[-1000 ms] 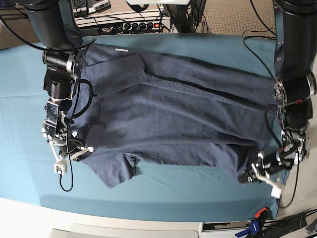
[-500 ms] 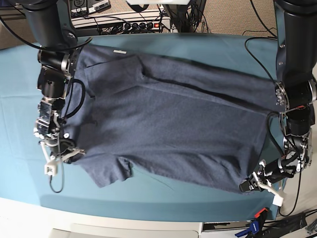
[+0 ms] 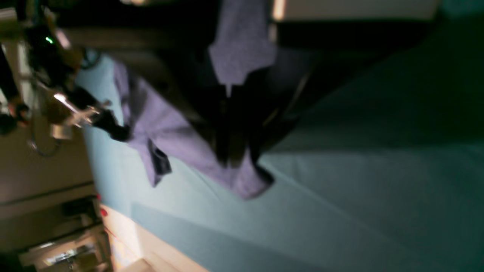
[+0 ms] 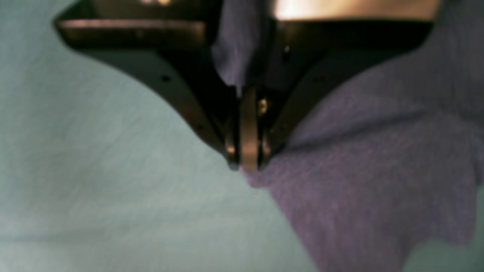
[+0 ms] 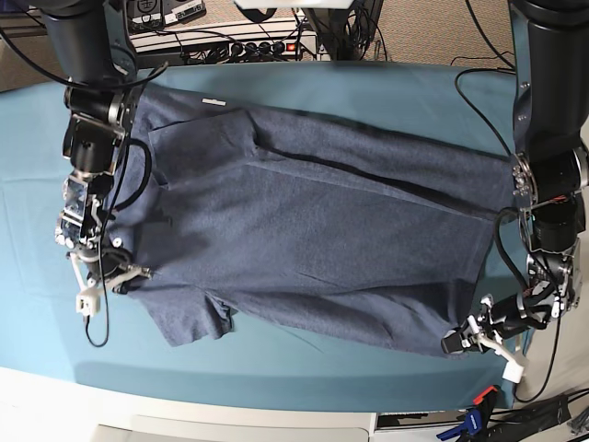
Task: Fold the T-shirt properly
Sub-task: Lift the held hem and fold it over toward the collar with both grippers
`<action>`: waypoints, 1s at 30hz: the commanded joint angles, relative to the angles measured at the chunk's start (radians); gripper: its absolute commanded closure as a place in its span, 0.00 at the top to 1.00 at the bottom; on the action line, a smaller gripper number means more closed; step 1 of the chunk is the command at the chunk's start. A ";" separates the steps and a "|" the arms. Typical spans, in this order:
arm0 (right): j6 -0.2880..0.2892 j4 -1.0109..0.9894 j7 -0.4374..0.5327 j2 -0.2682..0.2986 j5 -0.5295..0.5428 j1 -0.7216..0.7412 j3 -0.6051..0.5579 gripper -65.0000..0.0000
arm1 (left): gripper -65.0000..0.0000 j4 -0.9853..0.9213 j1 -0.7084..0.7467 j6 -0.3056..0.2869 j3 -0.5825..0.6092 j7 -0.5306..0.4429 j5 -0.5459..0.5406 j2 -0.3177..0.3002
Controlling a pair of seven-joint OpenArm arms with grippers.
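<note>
The navy-blue T-shirt point(image 5: 313, 230) lies spread almost flat across the teal table cloth point(image 5: 37, 203), plain side up, with one short sleeve point(image 5: 189, 322) at the front left. My right gripper point(image 5: 132, 274) is shut on the shirt's left edge just above that sleeve; in the right wrist view its fingertips point(image 4: 245, 166) pinch the purple-blue fabric point(image 4: 359, 189). My left gripper point(image 5: 451, 343) is shut on the shirt's front right corner. The blurred left wrist view shows cloth point(image 3: 242, 49) bunched between the dark jaws and the shirt point(image 3: 170, 132) stretching away.
A power strip and cables point(image 5: 248, 46) run along the table's back edge. The white front edge of the table point(image 5: 230, 405) lies below the cloth, with a blue clamp point(image 5: 474, 414) at the front right. A small white tag point(image 5: 213, 101) sits at the shirt's back left.
Both grippers have pulled outward, the right one to the view's left and the left one toward the front. The shirt's folded-under front edge has opened out and the cloth lies flatter.
</note>
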 commanded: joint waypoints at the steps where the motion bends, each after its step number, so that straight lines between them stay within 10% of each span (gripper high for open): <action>1: 0.022 0.039 0.036 0.017 0.012 0.024 0.002 0.00 | 0.00 0.018 -0.032 -0.018 0.013 0.003 -0.056 -0.022; 11: 0.047 0.356 -0.041 0.017 0.056 -0.152 0.002 0.00 | 0.00 0.018 -0.031 -0.037 0.244 0.082 -0.217 -0.040; 30: 0.046 0.557 -0.081 0.017 0.062 -0.376 0.002 0.00 | 0.00 0.018 -0.031 -0.037 0.251 0.211 -0.380 -0.095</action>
